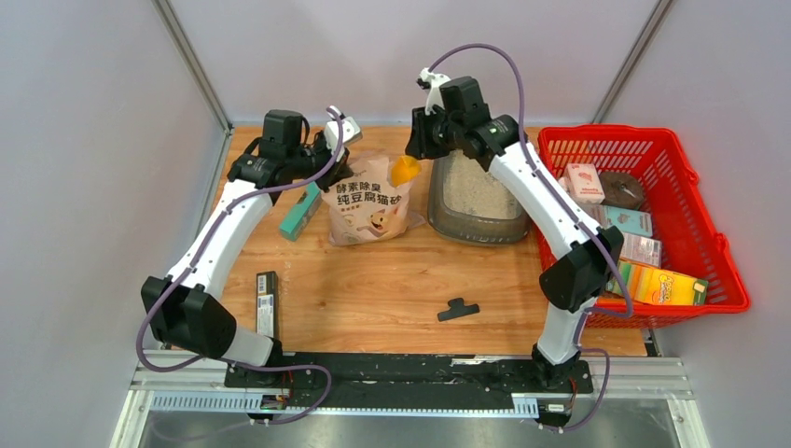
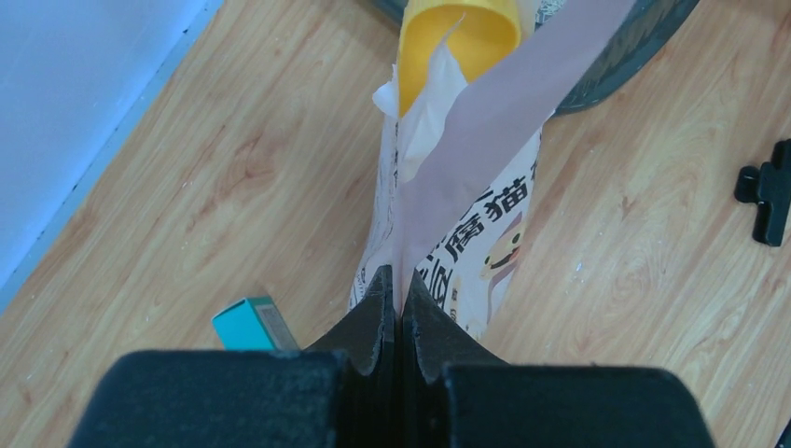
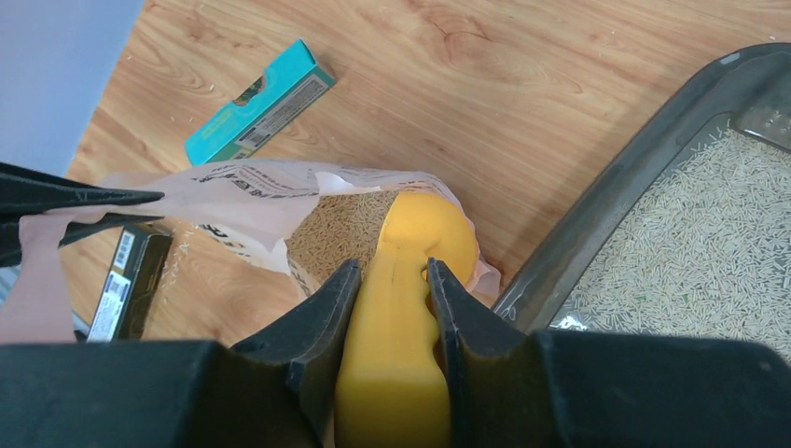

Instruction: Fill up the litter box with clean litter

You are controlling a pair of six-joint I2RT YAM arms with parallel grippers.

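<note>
Left arm [image 1: 219, 240] and right arm [image 1: 543, 191]: white shells, black joints and wrist housings. Purple cable [image 1: 478, 46] looping along each. Matte black wedge-shaped jaws up front.

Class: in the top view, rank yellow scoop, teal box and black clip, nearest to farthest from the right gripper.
1. yellow scoop, held by the right gripper.
2. teal box, off to the left.
3. black clip, low in the view.

Dark grey litter box [image 1: 464, 232] lies flat; clean litter [image 1: 474, 192] inside (pale granules).
</note>
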